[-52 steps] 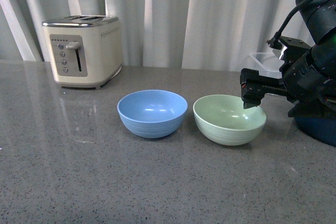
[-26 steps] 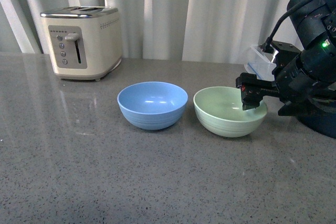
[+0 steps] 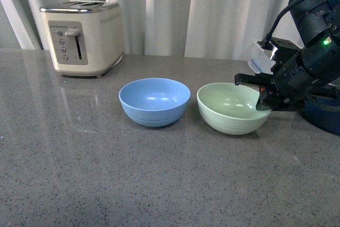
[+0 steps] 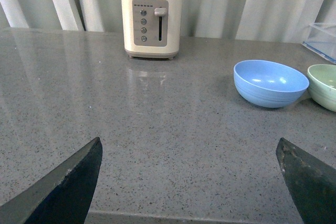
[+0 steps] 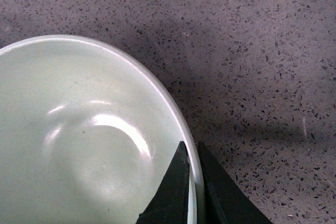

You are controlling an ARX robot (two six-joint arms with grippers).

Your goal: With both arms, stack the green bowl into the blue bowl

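Note:
The green bowl [image 3: 231, 108] sits on the grey counter, right of the blue bowl [image 3: 154, 101], a small gap between them. My right gripper [image 3: 264, 104] is shut on the green bowl's right rim; in the right wrist view its jaws [image 5: 191, 153] pinch the rim of the green bowl [image 5: 79, 140], one inside and one outside. My left gripper [image 4: 189, 148] is open and empty above the counter near its front edge, well away from the blue bowl [image 4: 270, 82] and the green bowl [image 4: 324, 85] at the frame's edge.
A cream toaster [image 3: 82, 38] stands at the back left, also in the left wrist view [image 4: 152, 18]. A dark navy pot [image 3: 325, 115] sits behind my right arm at far right. A clear plastic container [image 4: 321, 40] is at the back right. Curtains hang behind the counter.
My right gripper has come down and closed on the green bowl's right rim. The front view has shifted slightly; the bowls stay side by side.

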